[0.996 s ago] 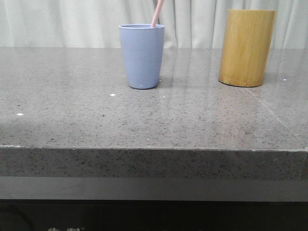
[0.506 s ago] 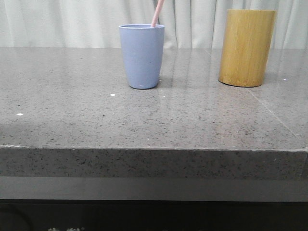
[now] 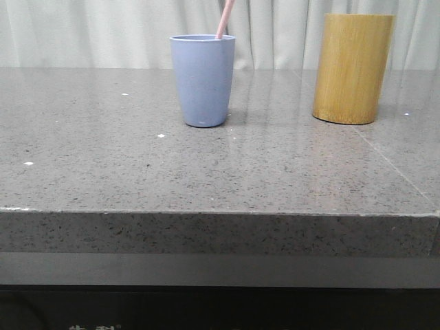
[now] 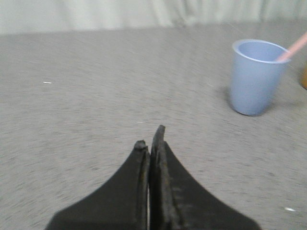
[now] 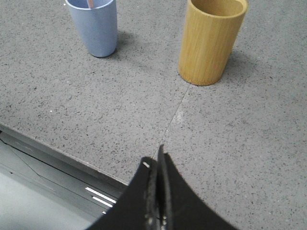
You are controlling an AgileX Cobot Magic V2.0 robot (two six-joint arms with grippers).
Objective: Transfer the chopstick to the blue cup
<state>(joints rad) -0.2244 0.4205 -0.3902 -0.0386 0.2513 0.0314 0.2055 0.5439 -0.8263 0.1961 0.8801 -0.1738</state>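
The front camera sits low, near the desk (image 3: 220,179) edge, facing the far curtain (image 3: 103,34) almost level. The left wrist camera looks over its closed claw (image 4: 149,148) across the desk toward the blue cup (image 4: 254,76). The right wrist camera hangs higher above the near desk edge, tilted down. All three share the blue cup; front and right wrist views share the bamboo cylinder (image 5: 211,40).

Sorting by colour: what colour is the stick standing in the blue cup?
Pale pink. The chopstick leans on the blue cup's rim, clearest in the left wrist view.
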